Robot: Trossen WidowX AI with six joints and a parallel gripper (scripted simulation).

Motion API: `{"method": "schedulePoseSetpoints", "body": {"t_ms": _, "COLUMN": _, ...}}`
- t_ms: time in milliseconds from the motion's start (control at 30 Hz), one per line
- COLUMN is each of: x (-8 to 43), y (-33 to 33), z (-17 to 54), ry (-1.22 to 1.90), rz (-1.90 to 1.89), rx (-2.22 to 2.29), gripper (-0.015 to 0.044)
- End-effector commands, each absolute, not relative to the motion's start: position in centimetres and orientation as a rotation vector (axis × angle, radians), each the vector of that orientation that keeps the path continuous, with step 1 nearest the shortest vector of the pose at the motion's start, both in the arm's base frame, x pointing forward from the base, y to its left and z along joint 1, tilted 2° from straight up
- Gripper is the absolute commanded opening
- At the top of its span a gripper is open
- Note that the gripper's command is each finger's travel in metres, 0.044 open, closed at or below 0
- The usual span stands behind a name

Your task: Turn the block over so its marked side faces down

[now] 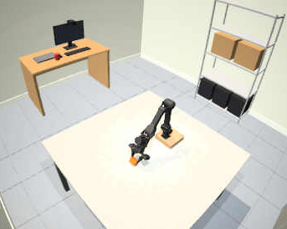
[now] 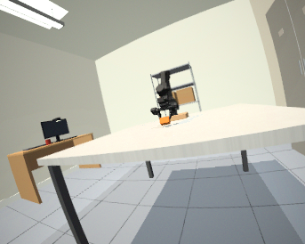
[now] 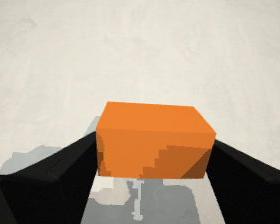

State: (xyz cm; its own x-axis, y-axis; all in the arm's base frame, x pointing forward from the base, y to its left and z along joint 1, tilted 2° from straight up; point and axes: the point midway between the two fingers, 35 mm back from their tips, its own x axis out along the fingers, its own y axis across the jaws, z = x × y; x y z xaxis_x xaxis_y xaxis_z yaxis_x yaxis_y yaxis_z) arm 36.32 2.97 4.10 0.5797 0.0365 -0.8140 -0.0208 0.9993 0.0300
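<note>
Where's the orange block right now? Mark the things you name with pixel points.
Between the gripper's fingers, one on each side; in the top view, the orange block (image 1: 133, 160) (image 2: 164, 120) (image 3: 153, 142) is at the arm's far end from its wooden base (image 1: 177, 138) (image 2: 181, 116).

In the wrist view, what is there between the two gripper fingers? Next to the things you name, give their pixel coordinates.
The orange block (image 1: 133, 160) (image 2: 164, 120) (image 3: 153, 152) lies between the fingers, which press its two sides; the wrist view shows this.
</note>
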Motion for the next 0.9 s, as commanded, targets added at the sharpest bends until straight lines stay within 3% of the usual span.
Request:
{"method": "schedulePoseSetpoints", "body": {"t_ms": 0, "x": 36.7, "y": 3.0, "z": 3.3, "ry": 0.912, "rz": 0.029, "rx": 0.017, "gripper": 0.0000}}
{"method": "schedulePoseSetpoints", "body": {"t_ms": 867, "x": 37.1, "y": 3.1, "z": 0.1, "ry": 0.551, "rz": 0.025, "rx": 0.019, "gripper": 0.0000}}
